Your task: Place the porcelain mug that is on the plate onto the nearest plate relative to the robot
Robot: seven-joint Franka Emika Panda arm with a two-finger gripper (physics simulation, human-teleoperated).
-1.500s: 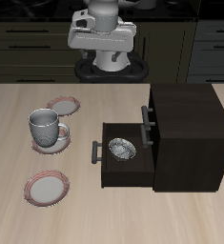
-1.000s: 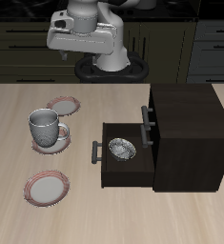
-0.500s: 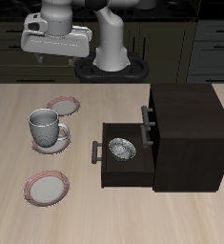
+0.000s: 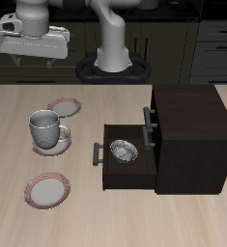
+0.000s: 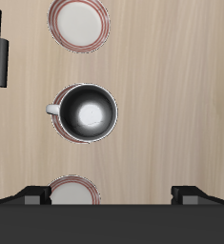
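The porcelain mug (image 4: 44, 128) stands upright on the middle plate (image 4: 59, 145) of a row of three, handle to the side. In the wrist view the mug (image 5: 88, 112) sits on that plate (image 5: 64, 131), seen from above. The nearest plate (image 4: 64, 105) lies bare just behind it, toward the robot's base; in the wrist view this plate (image 5: 73, 191) is partly cut off by the gripper body. My gripper (image 4: 33, 53) hangs high above the table's back edge, behind the plates. It is open and empty, with the fingers (image 5: 37, 193) spread wide.
A third, bare plate (image 4: 45, 189) lies nearer the table's front edge and also shows in the wrist view (image 5: 79, 21). A dark cabinet (image 4: 187, 121) stands beside the plates, its drawer (image 4: 120, 172) pulled out with a small patterned bowl (image 4: 123, 150) inside.
The gripper has swung sideways along the back of the table, from above the robot's base to above the side where the plates lie. It stays open. Nothing on the table moved.
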